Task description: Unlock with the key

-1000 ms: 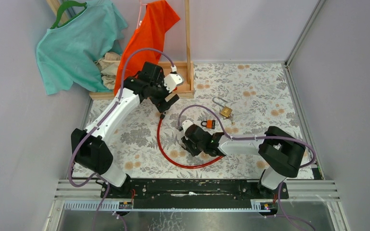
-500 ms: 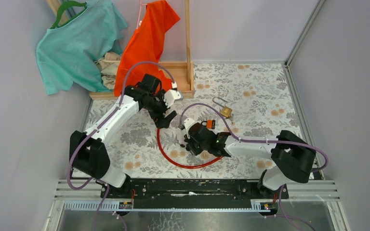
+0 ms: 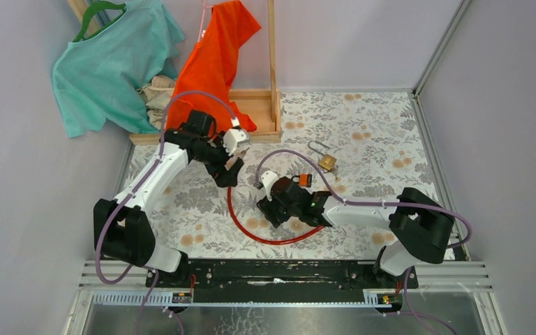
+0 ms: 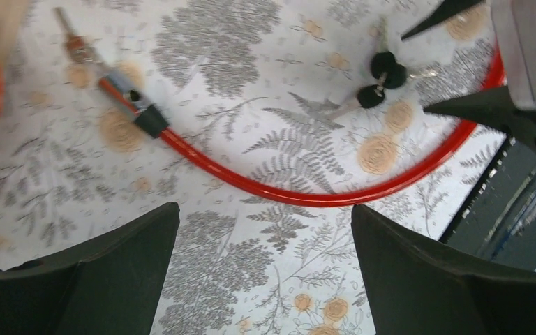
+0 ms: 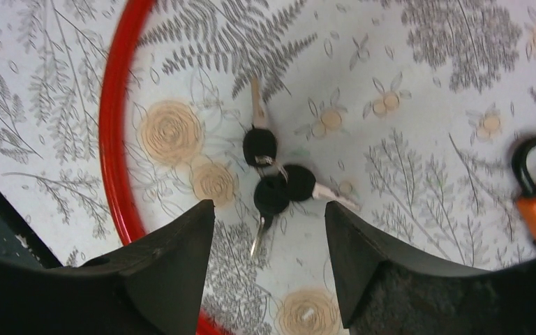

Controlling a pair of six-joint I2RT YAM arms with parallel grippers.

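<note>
A bunch of keys with black heads (image 5: 276, 174) lies on the flowered table cover inside the loop of a red cable lock (image 5: 114, 139). My right gripper (image 5: 269, 209) is open and hovers just over the keys, one finger on each side, not touching them. In the top view the right gripper (image 3: 271, 211) hides the keys. An orange padlock (image 3: 304, 180) lies just behind it. A brass padlock (image 3: 326, 162) lies further back. My left gripper (image 3: 226, 172) is open and empty above the cable (image 4: 307, 197). The keys (image 4: 380, 75) show far ahead of it.
The cable's metal end with a black collar (image 4: 146, 118) lies at the left. A wooden rack base (image 3: 255, 115) with an orange shirt (image 3: 213, 56) and a teal shirt (image 3: 112, 63) stands at the back left. Grey walls close in both sides.
My left gripper has drawn back nearer, away from the rack. My right gripper has shifted slightly over the keys and has opened wider.
</note>
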